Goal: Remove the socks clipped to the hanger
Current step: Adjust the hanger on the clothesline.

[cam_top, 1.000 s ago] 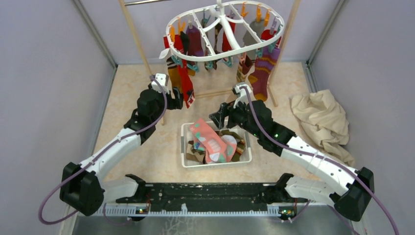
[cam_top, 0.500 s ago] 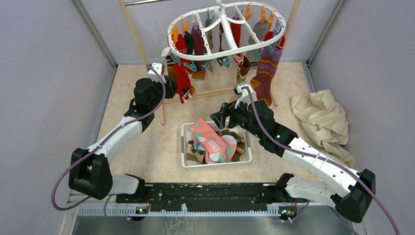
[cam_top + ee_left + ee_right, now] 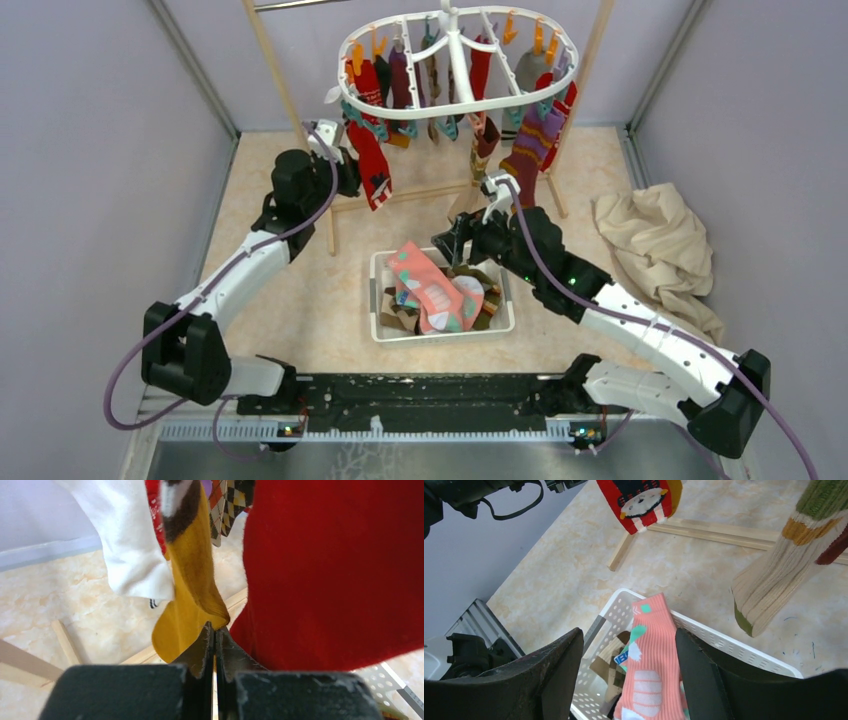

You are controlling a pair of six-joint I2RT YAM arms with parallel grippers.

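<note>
The white oval hanger hangs at the back with several socks clipped under it. On its left side hang a red sock, a mustard sock and a white sock. My left gripper is shut, and the mustard sock's lower fold runs into its tips. My right gripper hovers open over the white basket, empty, with a pink sock lying below it.
A purple striped sock and a beige ribbed sock hang low near my right arm. Wooden rack poles and a floor bar stand behind the basket. A cream cloth lies at the right.
My left gripper rose towards the hanger's left socks and went from open to shut. The hanger swung and turned a little. The right arm barely moved.
</note>
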